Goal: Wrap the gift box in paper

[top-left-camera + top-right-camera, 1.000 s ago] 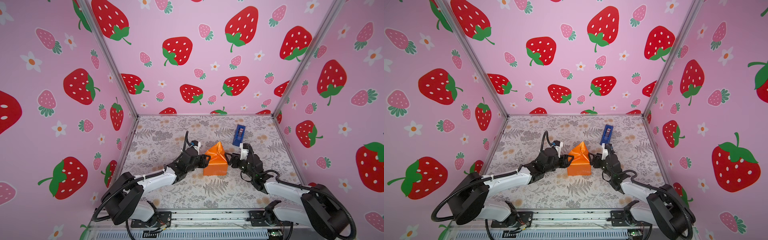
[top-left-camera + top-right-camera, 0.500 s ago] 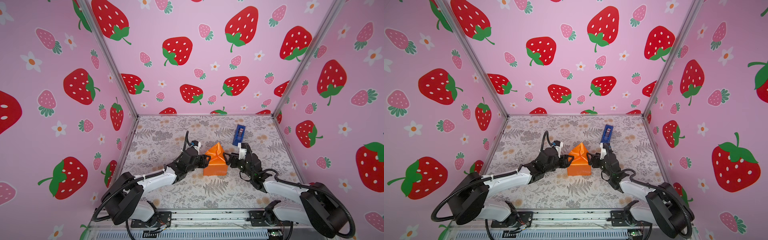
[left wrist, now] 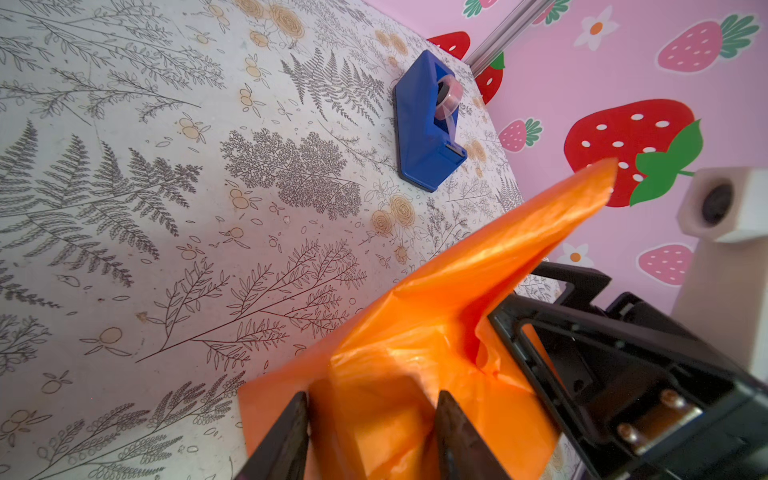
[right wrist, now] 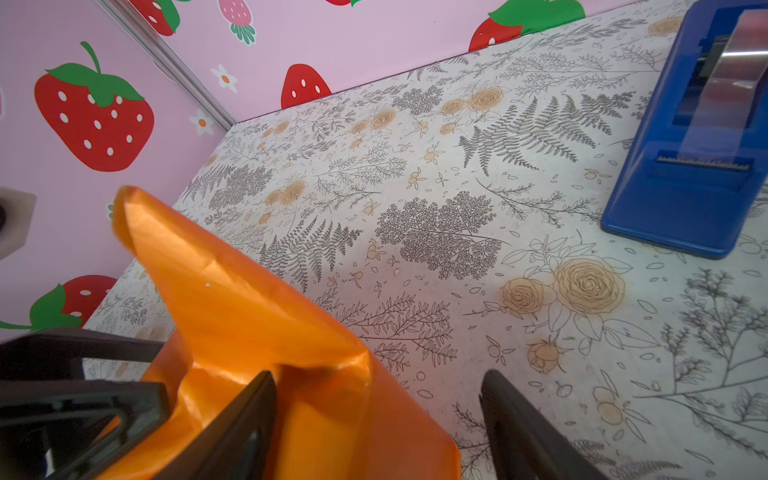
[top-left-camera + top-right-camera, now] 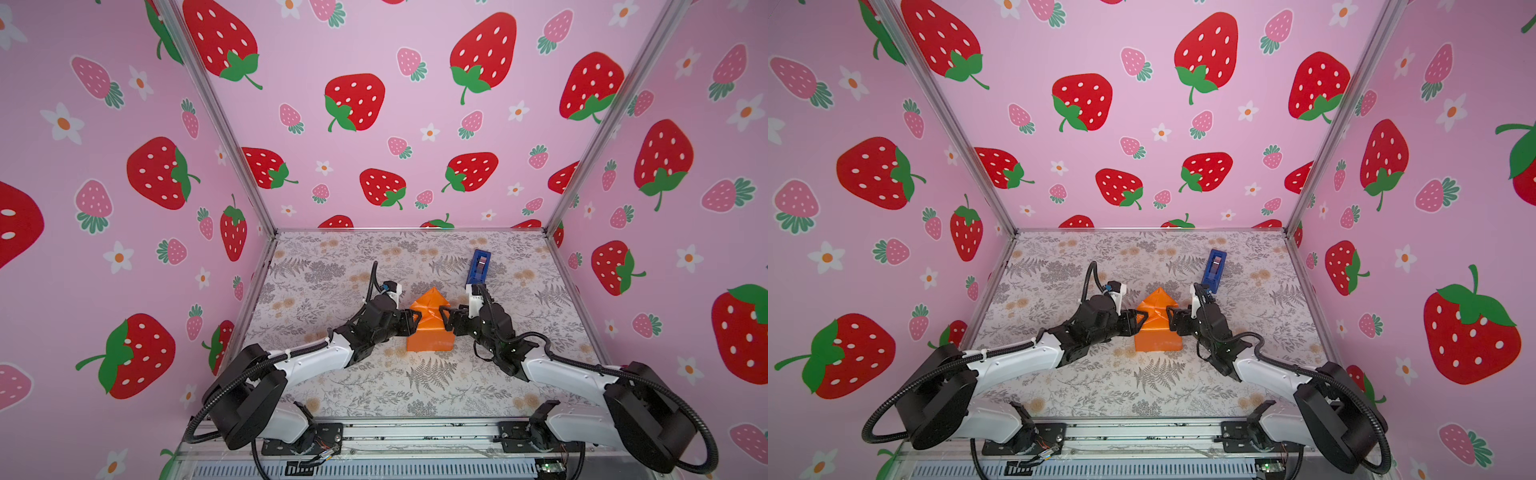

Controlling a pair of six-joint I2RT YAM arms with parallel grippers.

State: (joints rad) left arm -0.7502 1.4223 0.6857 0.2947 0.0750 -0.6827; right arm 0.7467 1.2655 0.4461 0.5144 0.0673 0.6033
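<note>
The paper (image 5: 430,332) (image 5: 1158,334) is a glossy orange parcel on the table's middle; the gift box is hidden under it. A pointed triangular flap (image 3: 540,216) (image 4: 216,282) stands up at the parcel's far side. My left gripper (image 5: 415,322) (image 5: 1140,322) (image 3: 372,415) is at the parcel's left end, its two fingers shut on a paper-covered block. My right gripper (image 5: 445,318) (image 5: 1170,318) (image 4: 378,376) is at the parcel's right end and open: one finger lies against the orange top, the other hangs over bare table.
A blue tape dispenser (image 5: 478,266) (image 5: 1214,268) (image 3: 424,137) (image 4: 685,166) stands behind the right gripper, near the back right. Pink strawberry walls close in the floral table (image 5: 332,270) on three sides.
The right gripper has slid left toward the parcel and its jaws have spread wider. The left gripper and the parcel have stayed put.
</note>
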